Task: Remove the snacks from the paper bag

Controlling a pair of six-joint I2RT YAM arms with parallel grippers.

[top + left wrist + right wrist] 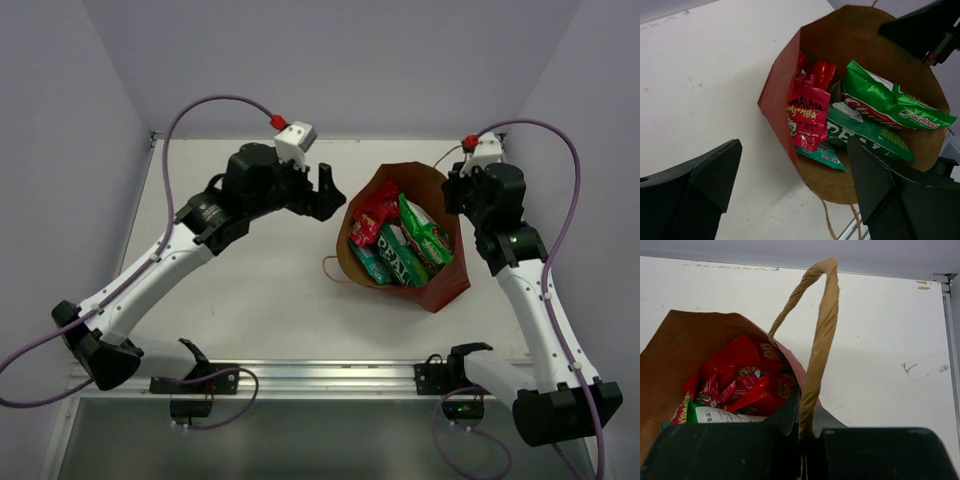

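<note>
The brown paper bag stands open at the table's right middle, tipped toward the camera. Inside lie the snacks: red packets, green-and-white packets and a teal one. My right gripper is shut on the bag's far rim and its twine handle; its wrist view shows the red packets inside the bag wall. My left gripper is open and empty just left of the bag's mouth. Its wrist view shows the bag, a red packet, a green packet and the teal one.
The white table is walled at the back and sides. A metal rail runs along the front edge. The bag's other twine handle hangs loose on the table at its near left.
</note>
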